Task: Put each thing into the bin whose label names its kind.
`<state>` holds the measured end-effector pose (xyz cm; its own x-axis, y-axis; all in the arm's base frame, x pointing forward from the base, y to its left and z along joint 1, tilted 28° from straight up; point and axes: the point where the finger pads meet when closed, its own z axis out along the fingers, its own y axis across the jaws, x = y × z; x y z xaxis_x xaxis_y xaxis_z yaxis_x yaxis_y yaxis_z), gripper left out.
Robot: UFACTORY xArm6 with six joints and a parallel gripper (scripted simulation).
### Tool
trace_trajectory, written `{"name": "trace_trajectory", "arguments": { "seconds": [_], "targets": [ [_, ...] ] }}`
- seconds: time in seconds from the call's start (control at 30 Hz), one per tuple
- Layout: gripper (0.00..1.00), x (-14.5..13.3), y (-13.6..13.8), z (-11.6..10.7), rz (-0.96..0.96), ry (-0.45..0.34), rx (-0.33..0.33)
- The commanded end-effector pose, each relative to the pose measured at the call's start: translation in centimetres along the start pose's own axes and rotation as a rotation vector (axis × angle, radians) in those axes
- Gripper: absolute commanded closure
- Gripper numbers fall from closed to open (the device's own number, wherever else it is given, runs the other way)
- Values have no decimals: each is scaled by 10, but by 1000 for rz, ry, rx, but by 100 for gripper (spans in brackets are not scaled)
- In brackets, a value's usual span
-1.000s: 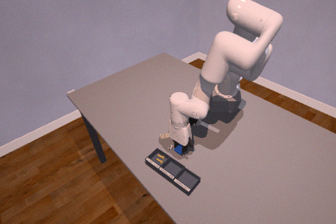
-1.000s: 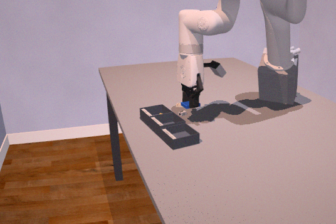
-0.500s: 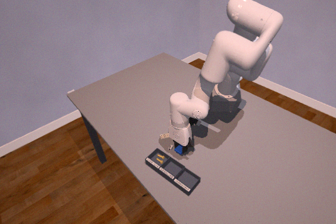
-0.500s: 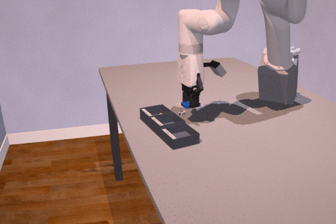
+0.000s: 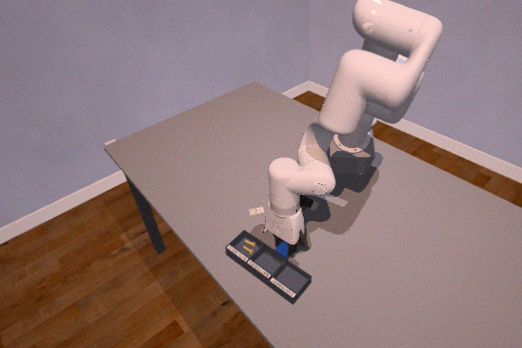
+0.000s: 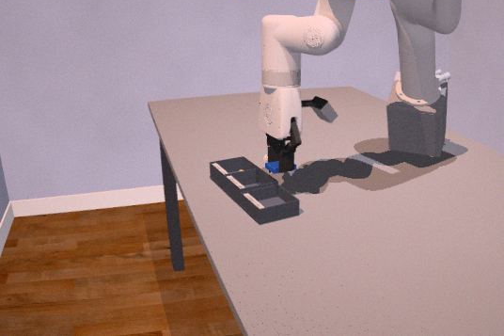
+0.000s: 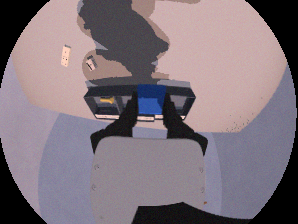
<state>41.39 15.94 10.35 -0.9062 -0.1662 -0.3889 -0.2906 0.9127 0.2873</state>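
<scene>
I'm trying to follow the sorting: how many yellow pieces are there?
2. Both yellow pieces lie in the end compartment farthest from the empty end one. Others could be hidden behind the arm.

On my screens the bench (image 5: 390, 249) (image 6: 376, 221) (image 7: 225, 65) looked matt and faintly speckled. I saw smooth, glossy white plastic or paint on the arm (image 5: 390, 19) (image 6: 301, 33), dull dark plastic on the bins (image 5: 294, 299) (image 6: 277, 214) (image 7: 90, 93), and grained wood on the floor (image 5: 73, 273) (image 6: 94, 264).
</scene>
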Motion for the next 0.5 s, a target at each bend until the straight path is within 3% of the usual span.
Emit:
{"name": "trace_trajectory", "arguments": {
  "seconds": [0.0,0.47],
  "targets": [
    [100,-19,21,0,-5,4,4],
    [100,-52,60,0,-5,4,4]
  ]
}}
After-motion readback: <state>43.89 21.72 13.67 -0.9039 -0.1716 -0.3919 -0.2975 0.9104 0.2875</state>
